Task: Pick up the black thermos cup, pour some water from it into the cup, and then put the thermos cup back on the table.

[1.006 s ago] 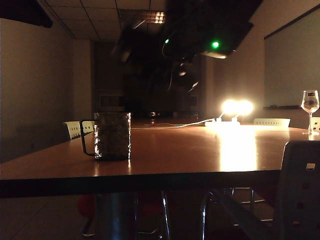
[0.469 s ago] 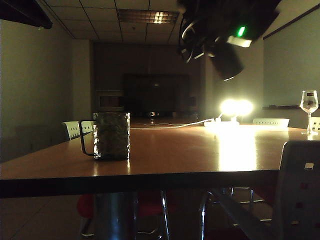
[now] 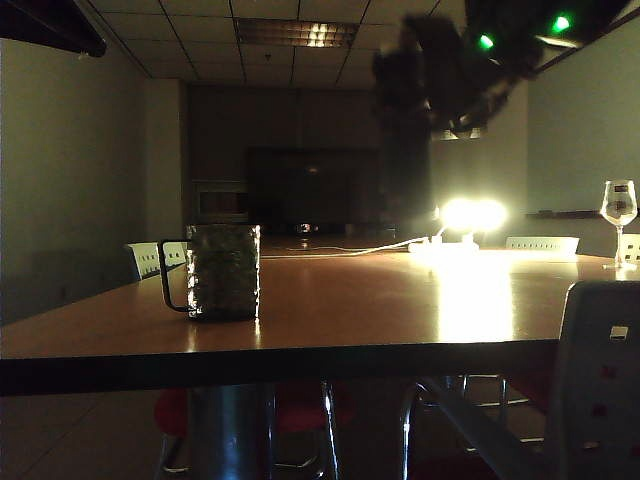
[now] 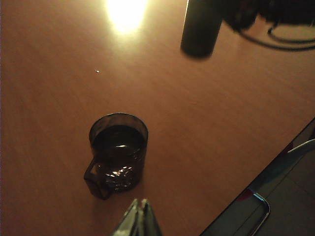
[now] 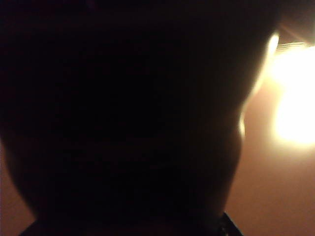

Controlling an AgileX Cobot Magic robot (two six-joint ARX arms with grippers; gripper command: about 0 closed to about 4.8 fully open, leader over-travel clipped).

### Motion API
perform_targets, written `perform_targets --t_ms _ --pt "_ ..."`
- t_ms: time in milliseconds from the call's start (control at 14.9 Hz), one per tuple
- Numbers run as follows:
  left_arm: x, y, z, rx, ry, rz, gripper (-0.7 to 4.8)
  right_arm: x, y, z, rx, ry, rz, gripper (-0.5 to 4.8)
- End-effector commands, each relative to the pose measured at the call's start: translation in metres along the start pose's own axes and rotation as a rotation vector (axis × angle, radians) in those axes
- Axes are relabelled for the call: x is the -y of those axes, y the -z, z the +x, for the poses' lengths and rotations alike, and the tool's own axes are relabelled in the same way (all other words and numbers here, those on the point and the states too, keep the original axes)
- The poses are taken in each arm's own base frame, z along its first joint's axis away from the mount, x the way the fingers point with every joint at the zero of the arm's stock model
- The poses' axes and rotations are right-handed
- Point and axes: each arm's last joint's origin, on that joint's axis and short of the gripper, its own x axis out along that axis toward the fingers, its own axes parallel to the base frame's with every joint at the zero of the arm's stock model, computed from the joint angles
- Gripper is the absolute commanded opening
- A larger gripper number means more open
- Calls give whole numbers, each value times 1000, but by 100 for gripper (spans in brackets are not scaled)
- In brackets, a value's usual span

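Tabletop (image 3: 400, 310): long, glossy, brown, with a dark front edge; a strong glare is reflected on its far part.

Cup (image 3: 224, 272): short dimpled glass mug with a thin dark loop handle, stood upright on the tabletop toward the left of the exterior view. Liquid is seen inside it in the left wrist view (image 4: 118, 150).

Black thermos cup (image 3: 403, 140): a blurred dark cylinder, held roughly upright in the air, well apart from the cup and above the far tabletop. Most of the right wrist view is filled by its dark body (image 5: 123, 118).

Right pincer (image 3: 455, 100): raised at upper right of the exterior view, clamped around the black thermos cup.

Left pincer (image 4: 140, 221): fingers pressed together with nothing between them, poised high above the tabletop at upper left of the exterior view, well away from the cup.

Wine glass (image 3: 620, 218): stemmed, stood at the far right.
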Motion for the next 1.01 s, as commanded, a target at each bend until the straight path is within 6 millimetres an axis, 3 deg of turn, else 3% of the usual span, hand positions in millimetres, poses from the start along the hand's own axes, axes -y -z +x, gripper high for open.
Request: perform_targets --t_ms 67,402,604,872,1006 --pt "1 -3 -1 18 8 4 -7 12 1 -1 39 -7 51 171" --pt "1 -4 -1 22 7 5 -7 26 47 16 1 36 118 171" --pt "0 -4 -1 24 6 7 -7 26 52 19 -10 -25 132 171" --pt "0 -4 -1 28 6 9 -7 25 74 29 -56 -40 139 176" --pt "0 -4 -1 28 6 9 -7 25 79 31 -68 -39 139 224"
